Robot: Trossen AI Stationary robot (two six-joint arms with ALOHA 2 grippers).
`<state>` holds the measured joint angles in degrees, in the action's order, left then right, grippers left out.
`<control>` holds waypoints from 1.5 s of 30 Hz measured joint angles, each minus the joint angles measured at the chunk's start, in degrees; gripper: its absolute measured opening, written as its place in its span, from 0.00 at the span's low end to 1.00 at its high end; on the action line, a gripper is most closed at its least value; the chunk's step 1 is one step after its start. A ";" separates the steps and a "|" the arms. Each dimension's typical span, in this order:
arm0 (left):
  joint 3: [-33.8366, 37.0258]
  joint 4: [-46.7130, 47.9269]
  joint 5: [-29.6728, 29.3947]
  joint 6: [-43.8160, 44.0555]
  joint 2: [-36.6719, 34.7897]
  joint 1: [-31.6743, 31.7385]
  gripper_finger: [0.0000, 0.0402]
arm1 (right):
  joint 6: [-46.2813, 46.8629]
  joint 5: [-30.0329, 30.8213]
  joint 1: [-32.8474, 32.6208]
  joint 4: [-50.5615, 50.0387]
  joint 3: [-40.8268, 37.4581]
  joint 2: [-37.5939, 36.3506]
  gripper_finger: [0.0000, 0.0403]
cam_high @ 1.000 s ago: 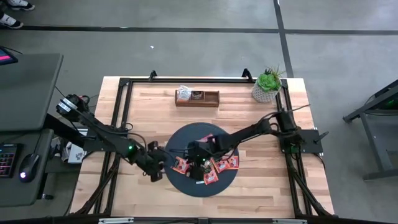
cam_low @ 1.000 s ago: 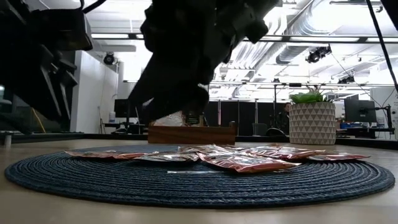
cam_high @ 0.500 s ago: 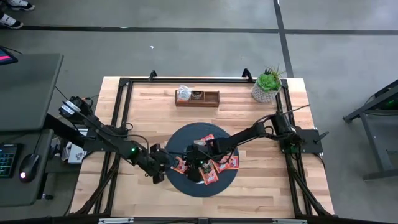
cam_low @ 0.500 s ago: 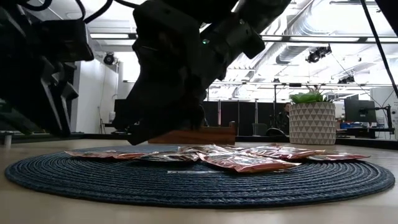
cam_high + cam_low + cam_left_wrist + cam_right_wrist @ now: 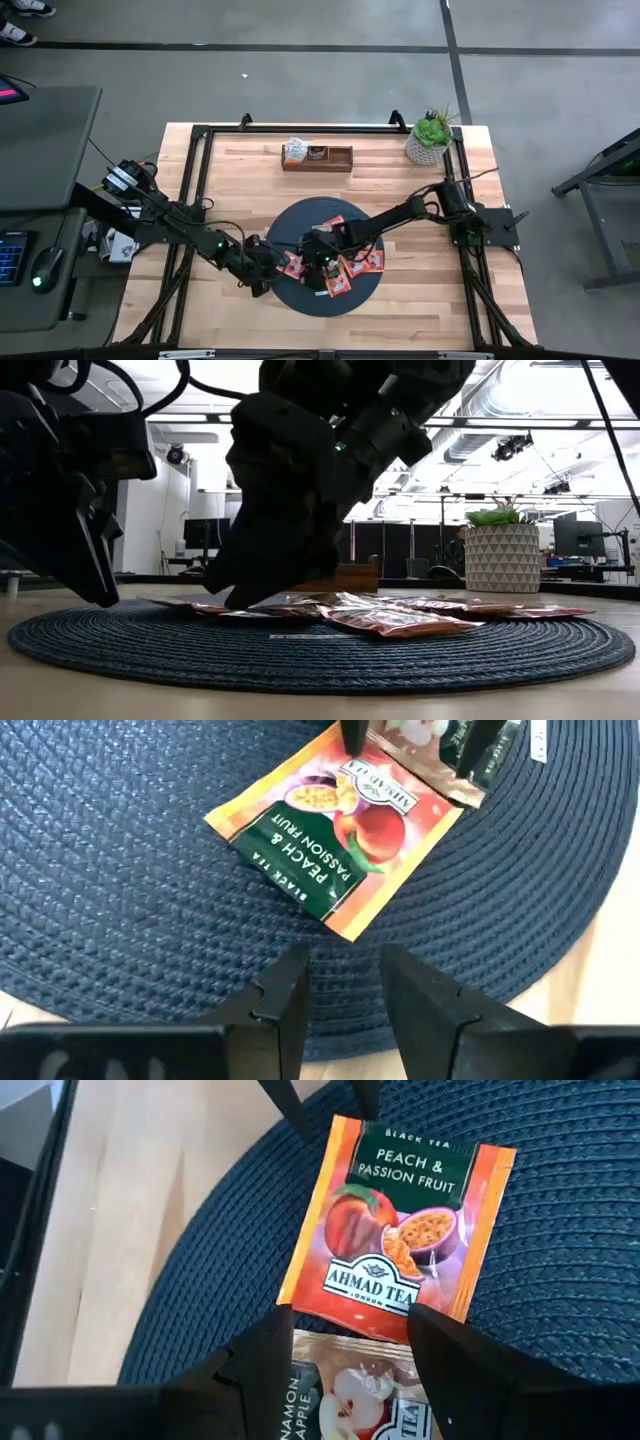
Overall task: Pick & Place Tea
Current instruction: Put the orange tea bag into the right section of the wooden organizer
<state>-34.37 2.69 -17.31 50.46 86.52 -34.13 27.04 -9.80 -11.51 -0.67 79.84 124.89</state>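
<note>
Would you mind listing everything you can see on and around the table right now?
Round mat: one, dark blue woven, table centre-front.
Tea sachets: several, orange-red, clustered on the mat; exact count unclear.
Peach and passion fruit sachet: one, orange with green band, flat on the mat between both grippers.
Wooden tray: one, brown, back of table, holding small items.
Potted plant: one, green in pale pot, back right corner.
Left gripper: dark, open, at the mat's left edge.
Right gripper: dark, open, low over the sachets.
</note>
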 joint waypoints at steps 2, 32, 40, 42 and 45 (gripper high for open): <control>0.00 0.10 -0.10 0.00 0.00 0.00 0.30 | 0.01 -0.24 0.02 0.89 -0.99 -0.07 0.49; -0.02 -6.48 1.91 13.25 -0.04 6.48 0.30 | 1.26 -0.25 0.00 4.82 -3.03 -0.05 0.49; -0.02 -8.52 8.94 13.19 -0.04 9.81 0.30 | 1.01 -0.17 0.00 4.80 -3.03 -0.03 0.49; -0.02 -9.89 9.48 13.00 -0.04 10.26 0.30 | 0.61 0.08 -0.02 4.72 -3.03 -0.03 0.49; -0.02 -11.50 10.39 13.00 -0.04 11.01 0.30 | -0.12 0.27 -0.02 4.43 -3.03 -0.03 0.49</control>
<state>-34.39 -8.82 -6.92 63.46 86.48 -23.12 26.92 -9.53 -11.53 3.75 76.82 124.86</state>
